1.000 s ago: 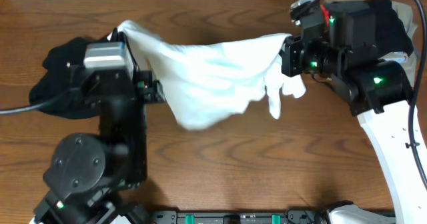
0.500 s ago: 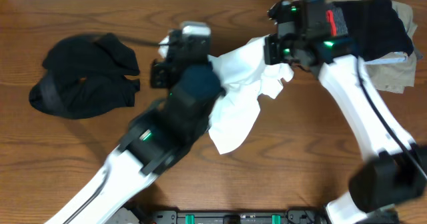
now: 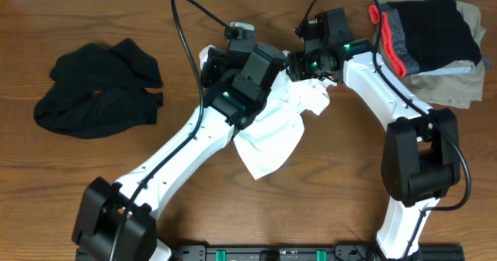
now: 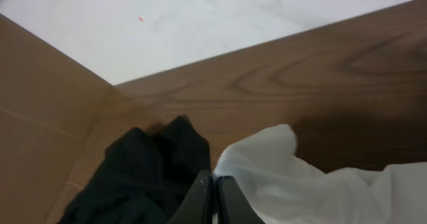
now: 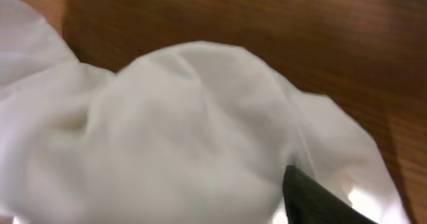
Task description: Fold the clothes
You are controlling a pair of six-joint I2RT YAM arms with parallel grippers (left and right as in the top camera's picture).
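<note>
Your wooden bench [image 3: 78, 183] carries the white T-shirt [image 3: 272, 137] bunched near centre, toward 12 o'clock, with the black garment [image 3: 97, 90] heaped at 10 o'clock. Your left fingers [image 4: 203, 197] are pressed together on the shirt's edge. Your right fingers [image 5: 310, 194] lie against the shirt; they're open.

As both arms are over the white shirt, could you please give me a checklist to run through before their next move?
1. Left gripper shut: ok.
2. Its hold on the white T-shirt: cannot tell; fabric meets the tips.
3. Right gripper open: ok.
4. T-shirt lying flat: not ok, bunched up.
5. Black garment apart from the T-shirt: ok.
</note>
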